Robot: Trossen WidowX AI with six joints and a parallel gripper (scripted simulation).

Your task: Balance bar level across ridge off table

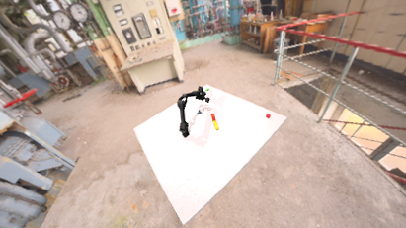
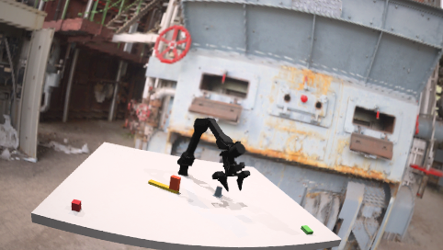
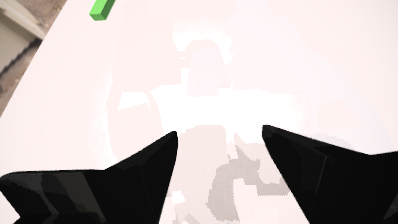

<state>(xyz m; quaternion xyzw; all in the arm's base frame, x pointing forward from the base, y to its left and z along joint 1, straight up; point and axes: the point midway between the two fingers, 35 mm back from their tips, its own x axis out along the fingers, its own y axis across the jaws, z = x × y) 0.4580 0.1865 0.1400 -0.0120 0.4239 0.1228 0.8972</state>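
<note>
Both jaws of the gripper (image 2: pixel 231 180) stood well apart, holding nothing, above the desk (image 2: pixel 115 221); bar (image 2: pixel 162 186) lay apart.

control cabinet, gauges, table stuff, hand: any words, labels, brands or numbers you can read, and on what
No text can be read in any view.
Control cabinet: small plates and dials, too blurred to read.
Wall gauges: faces blurred, no numbers legible.
Red handwheel and the rusty machine: no lettering visible.
Yellow bar, red block, small red cube, green block, grey ridge: plain, unmarked.
Hand: plain black, open, no brand visible.
</note>
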